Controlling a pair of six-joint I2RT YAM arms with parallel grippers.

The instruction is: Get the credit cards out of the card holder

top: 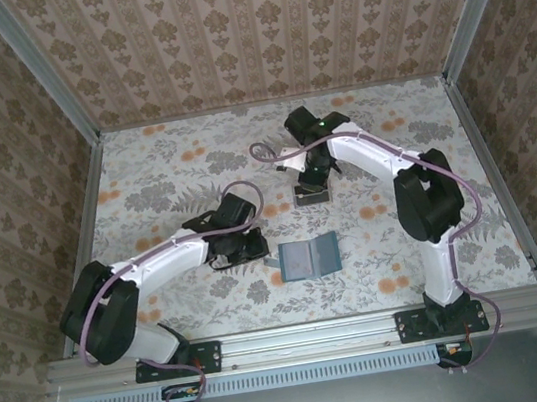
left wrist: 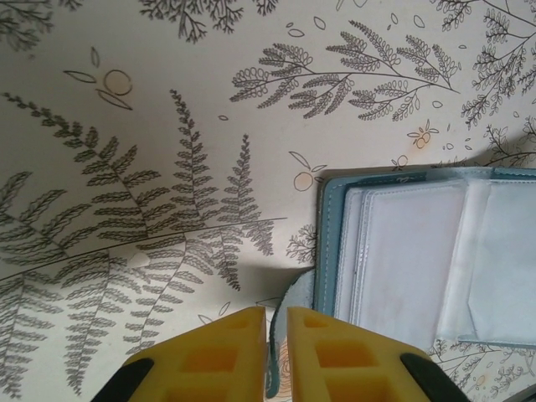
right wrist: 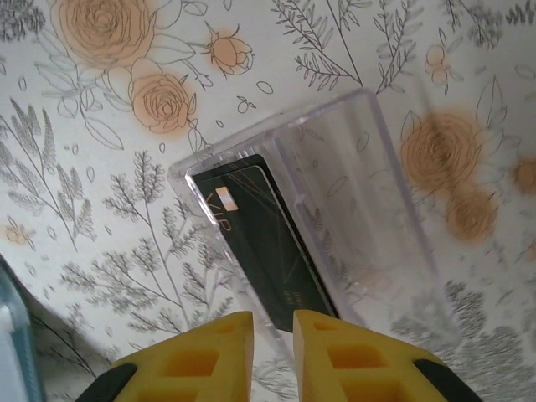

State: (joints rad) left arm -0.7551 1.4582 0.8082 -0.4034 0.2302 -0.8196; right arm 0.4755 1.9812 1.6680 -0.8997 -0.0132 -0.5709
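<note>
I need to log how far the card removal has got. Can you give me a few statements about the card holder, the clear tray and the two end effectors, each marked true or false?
1. A dark card lies in the clear tray. True.
2. The card holder lies folded shut. False: it lies open, with its clear inner sleeves facing up.
3. The left end effector pinches a teal flap at the holder's edge. True.
4. The right end effector hovers over the card holder. False: it is over the clear tray, which sits apart from the holder.
</note>
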